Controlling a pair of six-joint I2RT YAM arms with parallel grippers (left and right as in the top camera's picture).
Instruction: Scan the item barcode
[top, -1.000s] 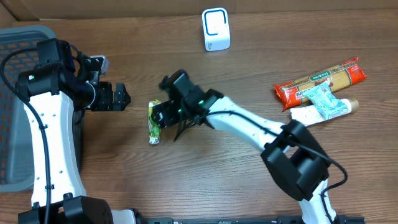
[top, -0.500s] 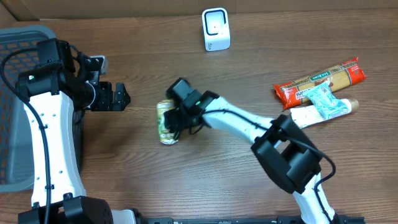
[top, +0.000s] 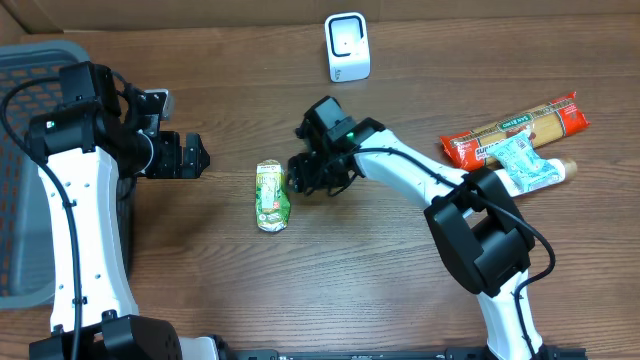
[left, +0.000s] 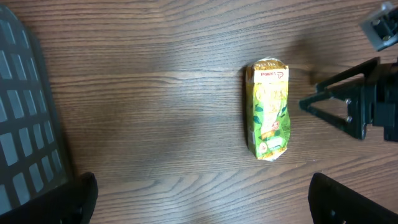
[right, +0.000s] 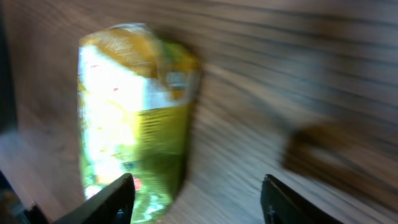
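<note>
The item, a green and yellow drink pouch (top: 271, 197), lies flat on the wooden table, its length running toward and away from me. My right gripper (top: 303, 180) hovers just right of it, open and holding nothing. In the blurred right wrist view the pouch (right: 134, 112) sits ahead of the left finger (right: 115, 196), and bare wood fills the gap of the right gripper (right: 196, 199). My left gripper (top: 192, 157) stands wide open to the left of the pouch. From the left wrist the pouch (left: 270, 109) lies far ahead of that open gripper (left: 202, 205). A white scanner (top: 347, 47) stands at the back.
A grey basket (top: 30, 150) fills the left edge, also seen as grey basket wall (left: 25, 118). A red pasta packet (top: 515, 128) and a pale packet with a tube (top: 520, 168) lie at the right.
The right gripper shifted the pouch slightly right and turned it onto its broad face, then drew back to the right and off it, its jaws narrower. The left arm has stayed still.
</note>
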